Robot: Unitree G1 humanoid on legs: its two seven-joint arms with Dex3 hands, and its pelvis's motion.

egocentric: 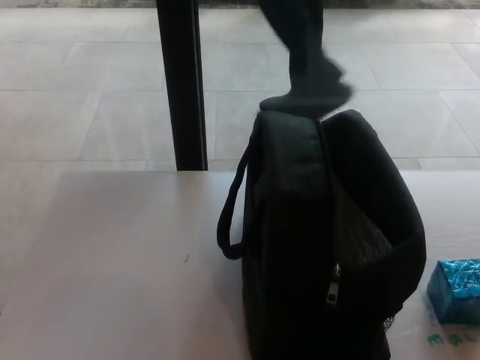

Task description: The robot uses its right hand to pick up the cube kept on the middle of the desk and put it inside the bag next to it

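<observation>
A soft black fabric bag (322, 240) stands upright on the pale, smooth desk (112, 262), its rounded top bulging and a looped carry handle (231, 217) hanging off its left side. A metal zip pull (332, 287) dangles low on the front seam, and the right flank shows a mesh-like panel. Just beside the bag, at the right edge of the desk, sits the small bright blue cube (456, 289) with a crinkled, glossy surface. Neither robot hand shows, so I cannot tell how their fingers are set. Beyond the desk, a dark upright post (181, 82) rises from the tiled floor (82, 90), and a person's dark-trousered leg and shoe (306, 67) blur past behind the bag.
</observation>
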